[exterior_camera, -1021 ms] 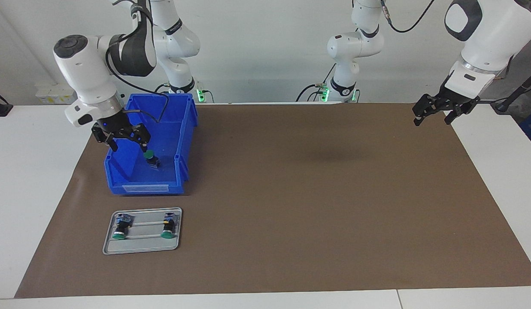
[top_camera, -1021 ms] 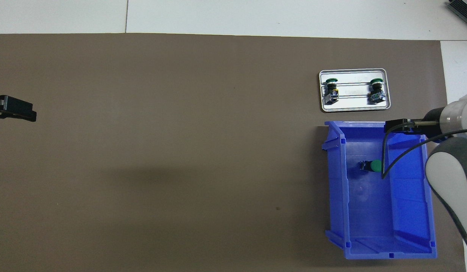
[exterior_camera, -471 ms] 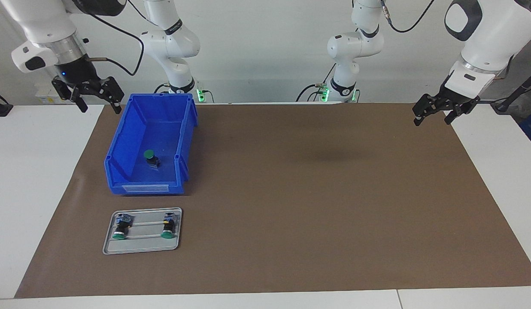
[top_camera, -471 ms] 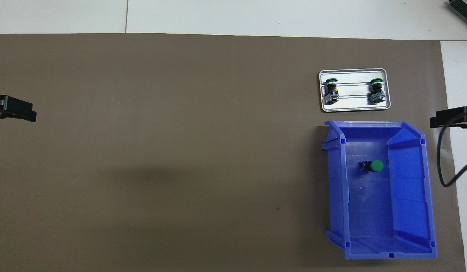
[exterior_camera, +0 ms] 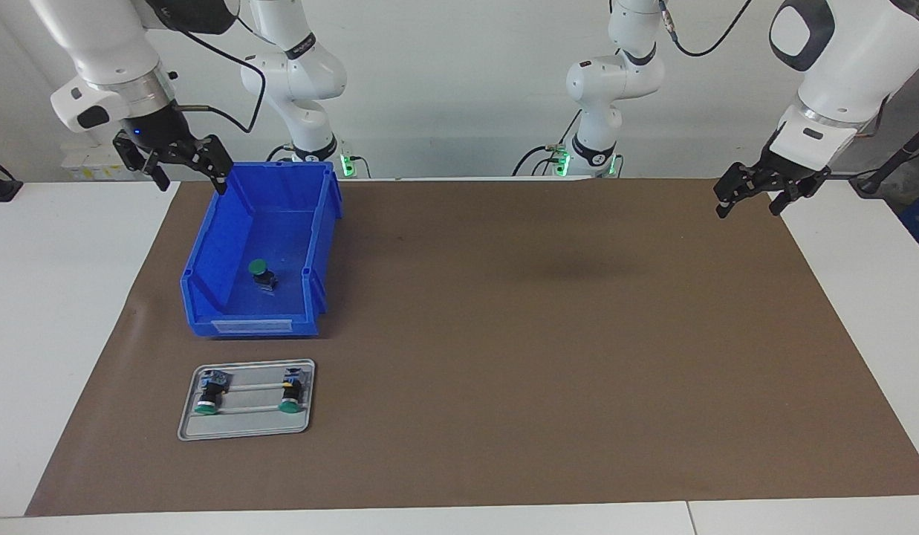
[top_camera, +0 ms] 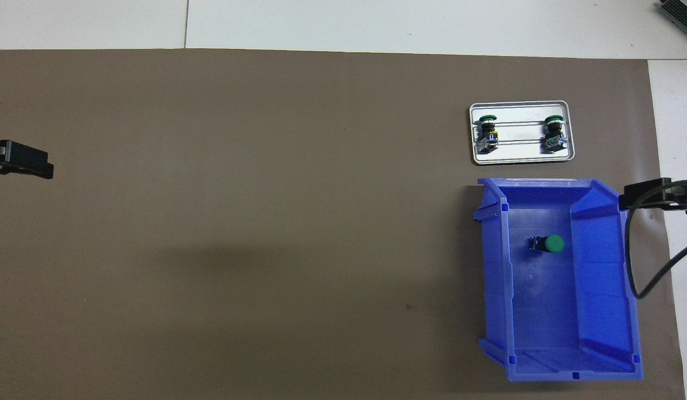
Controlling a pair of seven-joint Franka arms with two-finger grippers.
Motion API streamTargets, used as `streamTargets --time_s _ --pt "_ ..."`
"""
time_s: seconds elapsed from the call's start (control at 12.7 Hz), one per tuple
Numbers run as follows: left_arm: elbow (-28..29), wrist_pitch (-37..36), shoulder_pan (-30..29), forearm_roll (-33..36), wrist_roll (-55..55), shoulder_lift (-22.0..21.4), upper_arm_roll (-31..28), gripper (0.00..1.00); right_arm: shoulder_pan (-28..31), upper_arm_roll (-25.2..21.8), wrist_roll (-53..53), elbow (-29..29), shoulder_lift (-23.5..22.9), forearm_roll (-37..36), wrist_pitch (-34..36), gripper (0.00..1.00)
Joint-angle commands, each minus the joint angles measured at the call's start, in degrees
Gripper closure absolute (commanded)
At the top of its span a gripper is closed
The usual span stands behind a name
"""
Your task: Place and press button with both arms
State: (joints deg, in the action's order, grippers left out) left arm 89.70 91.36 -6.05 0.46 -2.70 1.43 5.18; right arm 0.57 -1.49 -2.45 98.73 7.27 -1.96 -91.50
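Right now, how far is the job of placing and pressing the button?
Done: two buttons already sit on the grey tray. In hand: nothing. The right gripper hangs open above the blue bin's rim; the left gripper waits open over the mat's edge. Left: the third button stands in the bin, not picked, placed or pressed.

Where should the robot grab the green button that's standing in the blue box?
Probably by the black body of the button, not its round green cap. It stands upright on the floor of the blue box, whose walls rise around it, so the open right claw should come straight down.
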Motion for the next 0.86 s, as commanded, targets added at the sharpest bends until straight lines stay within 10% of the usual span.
streamTargets --time_s 0.0,0.79 --pt "2.0 0.1 -0.4 0.4 0.1 -1.8 0.3 0.00 -2.4 0.4 -1.7 2.7 2.3 -1.6 -0.8 0.00" --pt "2.0 0.0 -0.4 0.4 0.1 -1.8 0.3 0.00 -1.6 -0.2 1.7 -4.3 -1.9 -1.4 4.0 0.00"
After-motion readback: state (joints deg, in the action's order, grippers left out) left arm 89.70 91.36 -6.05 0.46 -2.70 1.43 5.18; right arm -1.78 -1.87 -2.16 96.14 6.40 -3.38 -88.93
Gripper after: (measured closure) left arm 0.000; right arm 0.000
